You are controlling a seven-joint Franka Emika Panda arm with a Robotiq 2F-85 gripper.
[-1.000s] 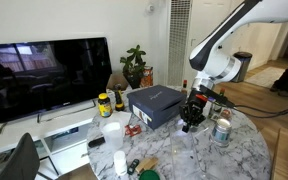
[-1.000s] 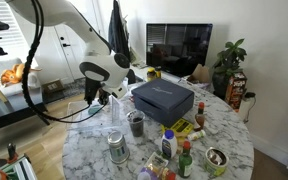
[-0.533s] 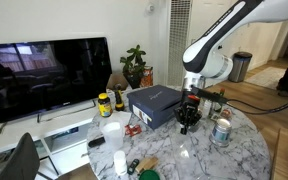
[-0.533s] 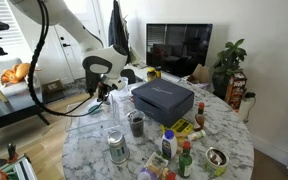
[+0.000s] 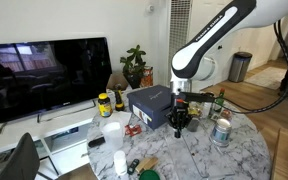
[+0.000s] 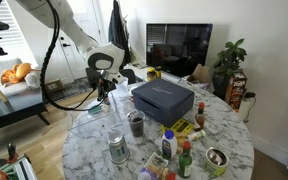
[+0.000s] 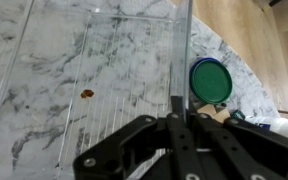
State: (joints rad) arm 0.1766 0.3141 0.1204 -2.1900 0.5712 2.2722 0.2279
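Spreading across the lower half of both exterior views, the round marble worktop point(image 5: 242, 152) is carrying a crowd of jars and bottles. A dark television point(image 5: 44, 75) is standing beyond it, at about ten o'clock from the worktop's middle in an exterior view. A dark blue box point(image 5: 152, 103) is lying near the worktop's centre. Just beside it, at its four o'clock in that view, the end effector point(image 5: 179, 122) is hanging low over the marble. A clear plastic box point(image 6: 87, 113) is sitting near the worktop's edge, at about eight o'clock from the dark blue box in an exterior view, with the end effector point(image 6: 102, 92) at its upper rim. In the wrist view the end effector point(image 7: 174, 118) is showing at six o'clock with its fingers closed. They are pinching the thin upright wall of the clear plastic box, which is running up toward twelve o'clock. Marble is showing through the box's clear floor at ten o'clock. A green-lidded jar point(image 7: 210, 80) is standing just outside that wall, at about two o'clock from the fingertips.
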